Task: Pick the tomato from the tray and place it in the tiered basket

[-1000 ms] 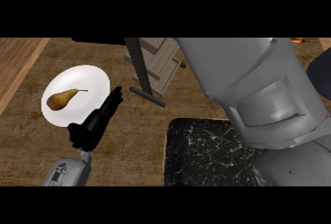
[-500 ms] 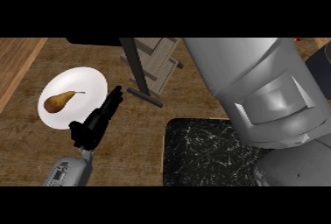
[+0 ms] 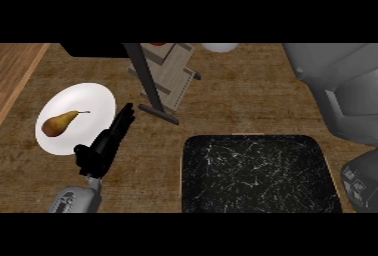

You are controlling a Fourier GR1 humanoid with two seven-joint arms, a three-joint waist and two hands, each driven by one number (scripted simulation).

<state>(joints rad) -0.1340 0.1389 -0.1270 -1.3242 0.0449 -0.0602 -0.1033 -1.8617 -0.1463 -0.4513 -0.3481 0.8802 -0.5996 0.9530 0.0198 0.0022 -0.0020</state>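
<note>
Single head view, steeply down, close over counter, tray lower right

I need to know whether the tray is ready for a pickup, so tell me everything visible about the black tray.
The black tray is a flat rectangle with rounded corners, its dark surface veined with thin white marbled lines and edged by a pale rim. It lies flat on the wooden counter at the view's lower right, below the tiered basket. Nothing shows on it; no tomato is visible there. A grey forearm borders its right side.
</note>
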